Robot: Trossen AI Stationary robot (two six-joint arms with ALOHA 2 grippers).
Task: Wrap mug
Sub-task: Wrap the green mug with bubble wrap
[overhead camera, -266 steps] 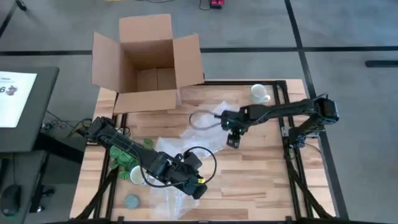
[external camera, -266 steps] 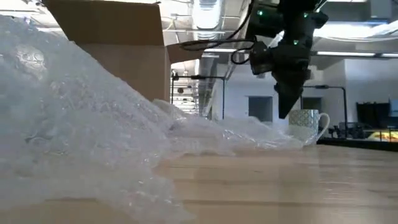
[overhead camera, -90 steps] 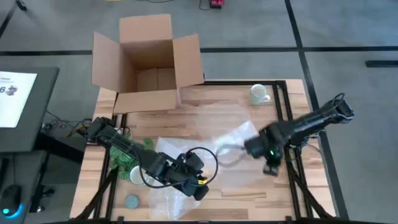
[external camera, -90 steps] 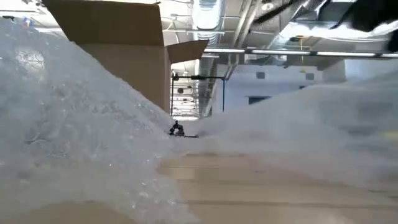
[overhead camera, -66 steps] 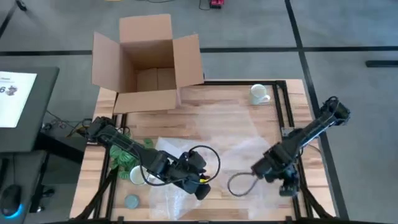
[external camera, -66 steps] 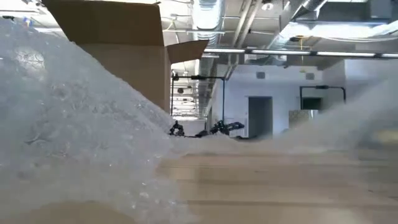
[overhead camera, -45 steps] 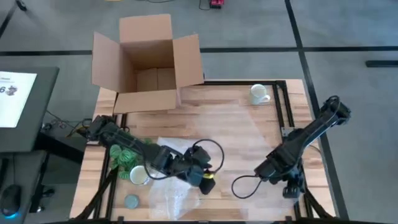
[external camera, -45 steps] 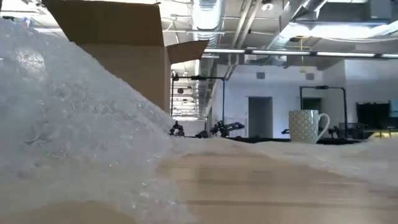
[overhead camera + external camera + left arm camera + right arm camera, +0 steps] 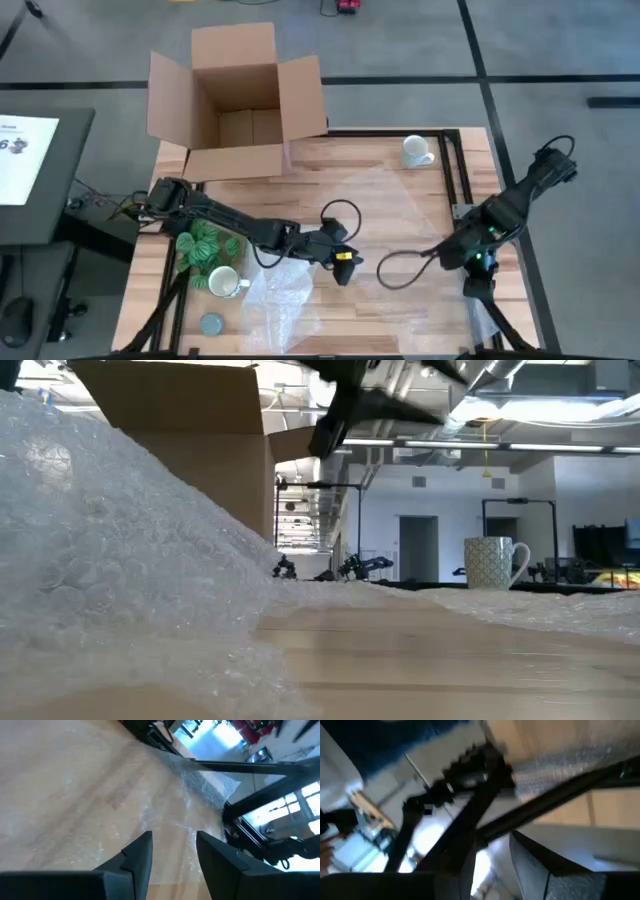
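A white mug [image 9: 417,150] stands upright at the table's far right, seen as the patterned mug [image 9: 495,563] in the low view. A second white-cream mug [image 9: 225,282] stands at the near left. A clear bubble wrap sheet [image 9: 285,300] lies spread over the table's middle and heaps up as the bubble wrap [image 9: 120,560] at the near left. My left gripper [image 9: 345,270] hovers open above the sheet at mid-table, nothing between its fingers [image 9: 140,855]. My right gripper [image 9: 478,280] is above the table's near right part, open in its blurred wrist view [image 9: 490,872].
An open cardboard box [image 9: 240,100] stands at the far left corner. A green patterned bundle [image 9: 205,245] and a grey-blue disc [image 9: 211,323] lie at the near left. The right arm's cable loop [image 9: 400,270] hangs over the table's right half.
My right gripper has swept toward the table's near right corner, drawing the bubble wrap's right part with it. That part now lies flat, so the far mug shows in the low view. The gripper then drew back a little. My left gripper has moved right and farther, above the sheet.
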